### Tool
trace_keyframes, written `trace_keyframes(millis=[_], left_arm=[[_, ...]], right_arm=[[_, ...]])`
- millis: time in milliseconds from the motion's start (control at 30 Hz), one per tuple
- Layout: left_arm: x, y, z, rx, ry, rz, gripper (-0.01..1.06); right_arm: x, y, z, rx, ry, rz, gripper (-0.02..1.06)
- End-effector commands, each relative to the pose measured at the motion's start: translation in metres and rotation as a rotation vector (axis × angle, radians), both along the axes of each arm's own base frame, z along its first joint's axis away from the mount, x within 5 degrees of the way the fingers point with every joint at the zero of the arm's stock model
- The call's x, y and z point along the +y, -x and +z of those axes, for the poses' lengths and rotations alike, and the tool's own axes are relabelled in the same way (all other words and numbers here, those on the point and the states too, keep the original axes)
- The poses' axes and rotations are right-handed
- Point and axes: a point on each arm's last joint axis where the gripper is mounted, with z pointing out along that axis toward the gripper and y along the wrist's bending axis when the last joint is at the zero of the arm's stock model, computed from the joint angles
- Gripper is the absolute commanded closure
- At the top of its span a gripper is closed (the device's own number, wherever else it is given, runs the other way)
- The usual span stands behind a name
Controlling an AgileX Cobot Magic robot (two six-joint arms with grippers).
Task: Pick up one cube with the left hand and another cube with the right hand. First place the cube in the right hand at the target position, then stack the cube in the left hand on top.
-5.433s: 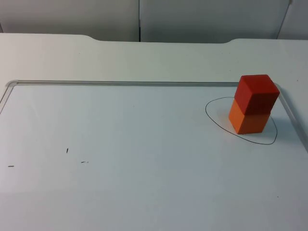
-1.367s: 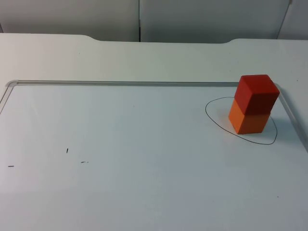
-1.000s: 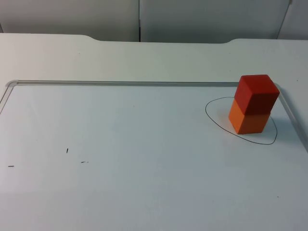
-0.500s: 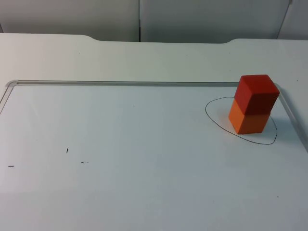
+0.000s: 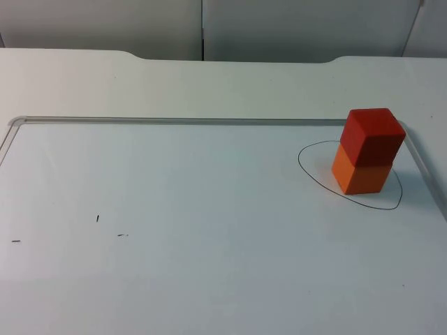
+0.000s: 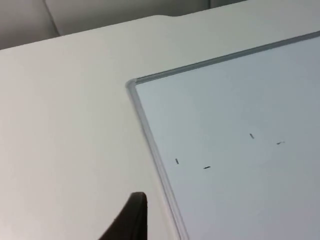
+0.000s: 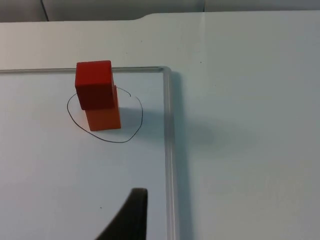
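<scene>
We find the red cube (image 5: 374, 135) stacked squarely on the orange cube (image 5: 361, 177), the pair standing upright inside the hand-drawn black outline (image 5: 312, 179) that marks the target position. The stack sits near the far right corner of the whiteboard sheet (image 5: 209, 202), just inside its raised grey edge strip (image 5: 424, 167). From the right wrist view we confirm the same arrangement: red cube (image 7: 94, 84) on orange cube (image 7: 104, 119), both within the drawn outline (image 7: 131, 131), the red one overhanging slightly toward one side. The edge strip (image 7: 170, 150) runs beside the stack, apart from it.

Of the right gripper we see one black fingertip (image 7: 131, 215), held above the sheet near its edge and well apart from the stack. Whether its fingers are spread or pressed together we cannot tell. Of the left gripper we likewise see one black fingertip (image 6: 132, 218), held over the bare table top (image 6: 65, 130) just outside the sheet's left edge; its finger state we cannot tell either. Neither fingertip touches a cube. A few short black pen marks (image 5: 97, 218) lie on the sheet's left part.
</scene>
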Motion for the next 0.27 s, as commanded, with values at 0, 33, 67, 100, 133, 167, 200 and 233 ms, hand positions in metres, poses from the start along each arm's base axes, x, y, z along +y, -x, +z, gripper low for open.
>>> trace_keyframes(millis=[0, 33, 67, 100, 133, 167, 200, 233], left_arm=[[-0.0010, 0.0001, -0.0002, -0.008, 0.010, 0.046, 0.00], [-0.0012, 0.0002, -0.0002, -0.009, 0.010, 0.081, 0.00], [-0.0014, 0.0003, -0.0002, -0.009, 0.010, 0.107, 0.00], [-0.0014, 0.0003, -0.0002, -0.009, 0.010, 0.107, 0.00], [-0.0016, 0.0004, -0.0002, -0.009, 0.010, 0.131, 0.00], [-0.0017, 0.0005, -0.0002, -0.009, 0.010, 0.158, 0.00], [-0.0018, 0.0006, -0.0002, -0.009, 0.010, 0.171, 0.00], [-0.0019, 0.0006, -0.0002, -0.009, 0.010, 0.182, 0.00]], right_arm=[[0.0005, -0.0002, -0.0008, -0.005, 0.001, 0.000, 0.00], [0.0005, -0.0002, -0.0008, -0.005, 0.001, 0.000, 0.00], [0.0005, -0.0002, -0.0008, -0.005, 0.001, 0.000, 0.00], [0.0005, -0.0002, -0.0008, -0.005, 0.001, 0.000, 0.00], [0.0005, -0.0002, -0.0008, -0.005, 0.001, 0.000, 0.00], [0.0005, -0.0002, -0.0008, -0.005, 0.001, 0.000, 0.00], [0.0005, -0.0002, -0.0008, -0.005, 0.001, 0.000, 0.00], [0.0005, -0.0002, -0.0008, -0.005, 0.001, 0.000, 0.00]])
